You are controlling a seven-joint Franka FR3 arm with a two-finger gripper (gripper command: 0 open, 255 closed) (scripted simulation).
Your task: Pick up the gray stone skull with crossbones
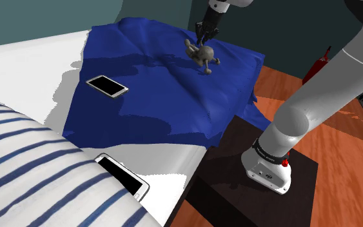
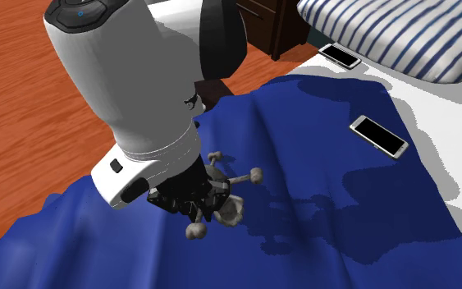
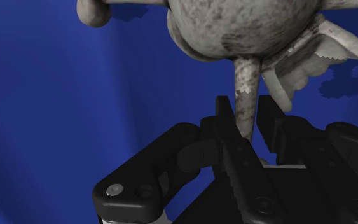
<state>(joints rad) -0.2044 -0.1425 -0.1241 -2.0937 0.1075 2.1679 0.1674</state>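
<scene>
The gray stone skull with crossbones is on or just above a rumpled blue blanket on the bed; I cannot tell which. Its round head fills the space ahead of the hand, and bone ends stick out to the sides. My black gripper comes down from above and is shut on one thin bone shaft that runs between its two fingers. In the second exterior view the gripper sits against the skull, near the blanket's floor-side edge.
A white-framed phone lies on the blanket, and a second phone lies by the striped pillow. The dark stand sits beside the bed on a wood floor. A red extinguisher stands by the wall.
</scene>
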